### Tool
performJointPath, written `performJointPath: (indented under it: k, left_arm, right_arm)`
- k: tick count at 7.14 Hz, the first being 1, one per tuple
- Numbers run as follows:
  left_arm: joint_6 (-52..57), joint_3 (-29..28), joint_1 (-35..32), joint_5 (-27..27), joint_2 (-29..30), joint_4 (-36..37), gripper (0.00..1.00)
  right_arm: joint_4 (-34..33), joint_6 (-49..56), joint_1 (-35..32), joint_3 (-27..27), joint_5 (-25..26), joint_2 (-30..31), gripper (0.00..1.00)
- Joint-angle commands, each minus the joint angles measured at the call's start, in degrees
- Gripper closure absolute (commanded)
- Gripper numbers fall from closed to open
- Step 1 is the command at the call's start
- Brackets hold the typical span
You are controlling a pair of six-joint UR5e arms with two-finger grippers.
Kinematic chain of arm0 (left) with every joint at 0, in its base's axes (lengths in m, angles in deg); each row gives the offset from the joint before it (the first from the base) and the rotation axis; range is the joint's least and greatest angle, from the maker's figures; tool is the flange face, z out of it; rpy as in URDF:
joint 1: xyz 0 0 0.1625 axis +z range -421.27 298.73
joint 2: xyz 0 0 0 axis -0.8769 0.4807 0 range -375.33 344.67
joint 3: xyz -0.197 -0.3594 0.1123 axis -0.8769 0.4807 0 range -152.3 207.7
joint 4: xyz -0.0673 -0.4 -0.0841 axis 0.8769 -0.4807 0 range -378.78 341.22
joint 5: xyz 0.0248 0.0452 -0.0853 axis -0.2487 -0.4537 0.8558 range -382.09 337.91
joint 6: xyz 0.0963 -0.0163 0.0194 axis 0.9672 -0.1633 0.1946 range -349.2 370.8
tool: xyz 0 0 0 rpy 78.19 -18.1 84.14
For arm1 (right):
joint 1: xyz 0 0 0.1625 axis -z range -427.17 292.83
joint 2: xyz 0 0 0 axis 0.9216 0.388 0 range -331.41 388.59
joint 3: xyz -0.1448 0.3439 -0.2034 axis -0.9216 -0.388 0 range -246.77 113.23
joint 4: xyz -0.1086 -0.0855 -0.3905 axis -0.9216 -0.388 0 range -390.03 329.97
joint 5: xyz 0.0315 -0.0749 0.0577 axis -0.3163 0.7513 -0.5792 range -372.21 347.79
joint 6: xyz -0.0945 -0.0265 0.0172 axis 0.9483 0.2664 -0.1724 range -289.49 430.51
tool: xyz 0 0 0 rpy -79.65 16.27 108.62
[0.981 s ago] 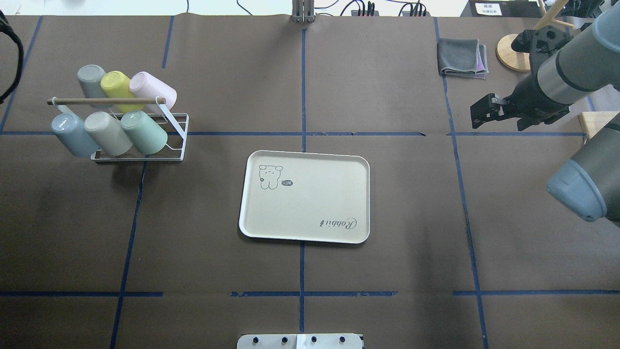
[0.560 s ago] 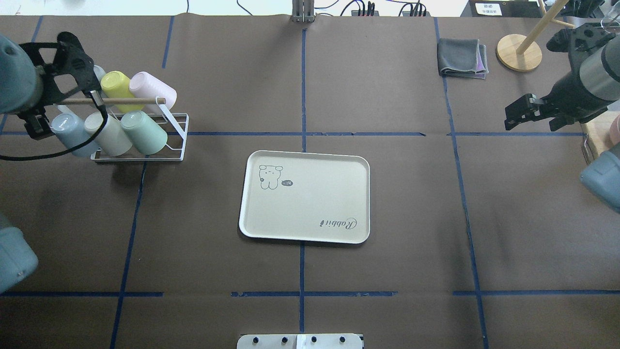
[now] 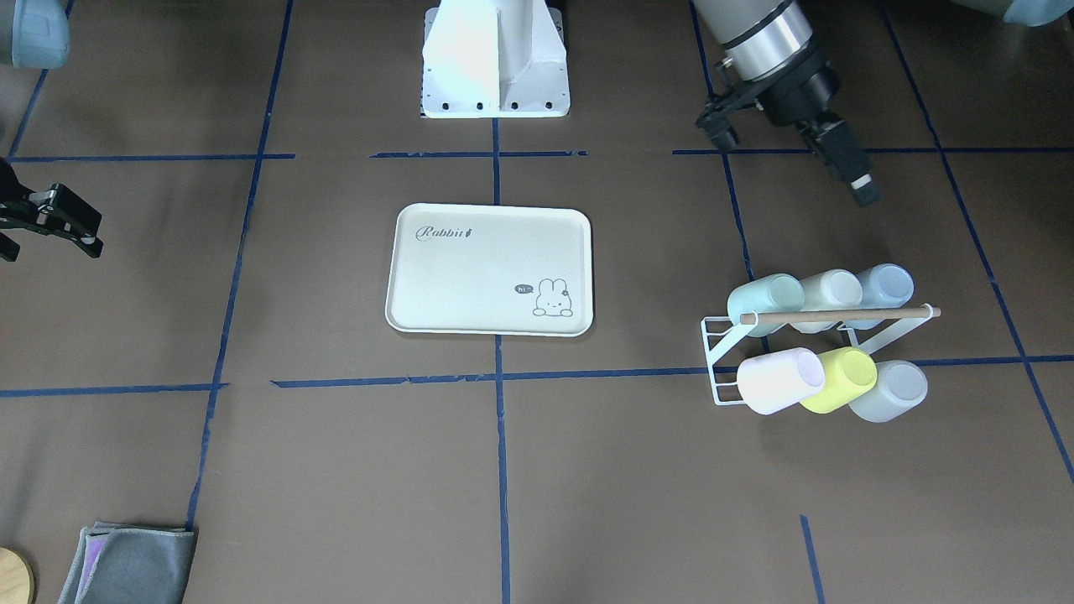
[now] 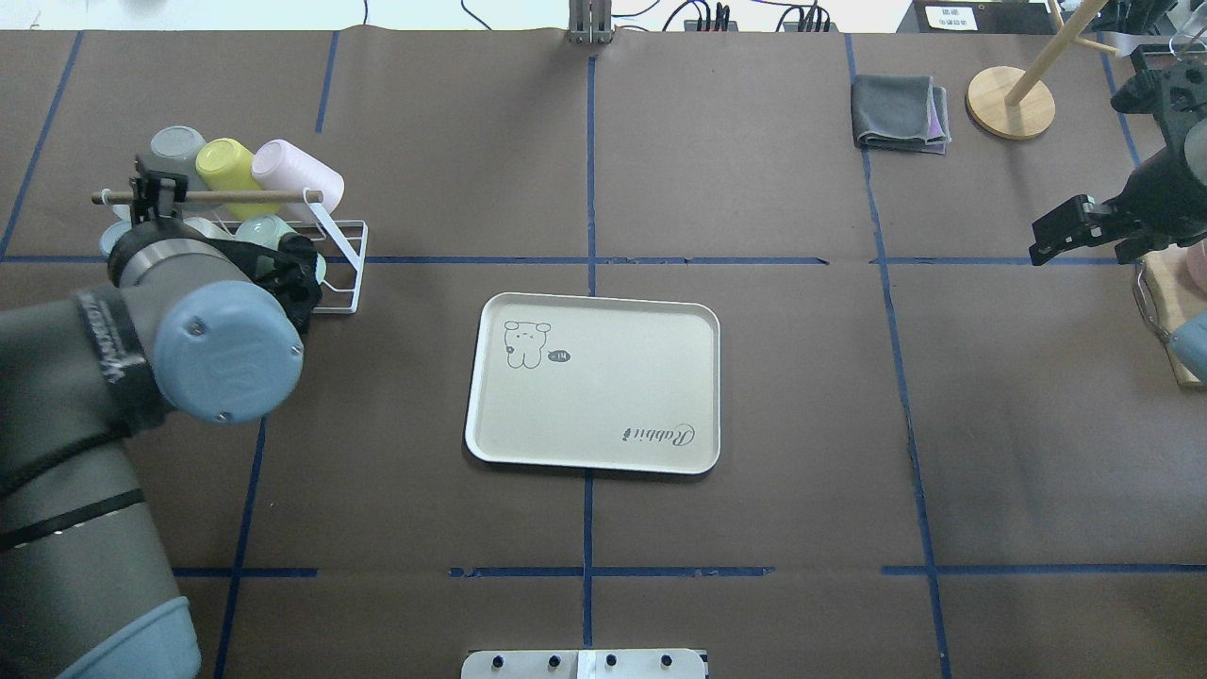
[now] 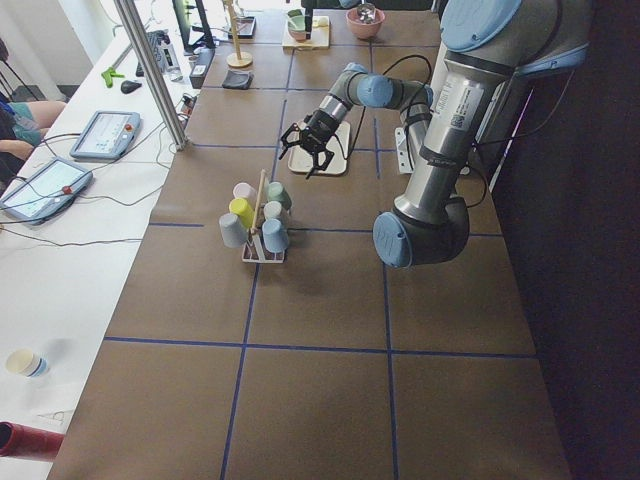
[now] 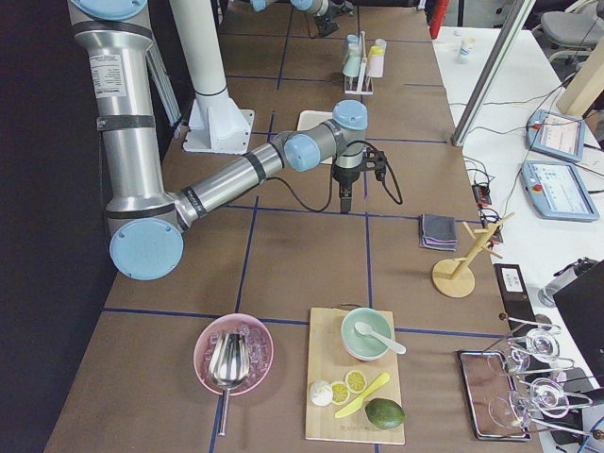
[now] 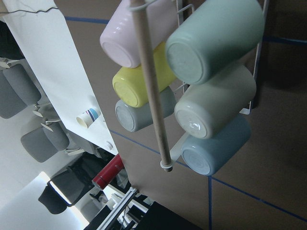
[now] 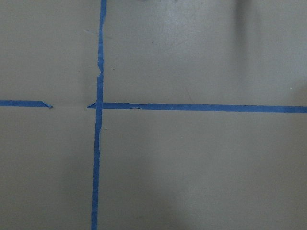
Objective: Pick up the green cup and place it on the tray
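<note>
The green cup lies on its side in the row nearer the robot on a white wire rack, at the end nearest the tray. It fills the top right of the left wrist view. From overhead my left arm hides most of it. The cream tray lies flat at the table's middle, with nothing on it. My left gripper hangs above the table on the robot's side of the rack, apart from the cups, and looks open and empty. My right gripper is open and empty, far to the right.
The rack has a wooden rod across its top and holds pink, yellow, grey, cream and blue cups. A folded grey cloth and a wooden stand are at the far right. A cutting board and a pink bowl lie beyond the right arm.
My left arm has swung in from the left edge and now covers the front of the rack from overhead. My right arm has drawn back further to the right.
</note>
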Motion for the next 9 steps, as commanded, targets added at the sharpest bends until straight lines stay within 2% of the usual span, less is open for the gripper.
performJointPath:
  k: [1,2,4,5,7,9]
  left_arm:
    - [12.9,-6.35,4.21,-8.99,1.96,1.83,0.02]
    - [16.9,-8.8,4.65,-10.33,2.14,1.83,0.01]
    - [17.3,-12.76,6.14,-10.26,6.6,1.65,0.0]
    - [17.38,-13.48,6.41,-10.35,6.27,1.74,0.0]
    - [19.73,-19.35,8.78,-15.5,6.27,1.92,0.0]
    - [19.93,-24.79,9.93,-17.01,6.62,1.92,0.0]
  right_arm:
    - [0.03,0.98,-0.22,-0.36,0.07,0.35,0.0]
    - [0.03,0.98,-0.13,-0.89,-0.01,0.27,0.0]
    - [0.03,0.98,-0.39,-1.24,-0.01,0.27,0.0]
    - [0.03,0.98,-0.39,-1.33,-0.01,0.18,0.0]
    - [0.03,0.89,-0.39,-1.33,-0.01,0.27,0.0]
    - [0.03,0.89,-0.39,-1.33,-0.01,0.35,0.0]
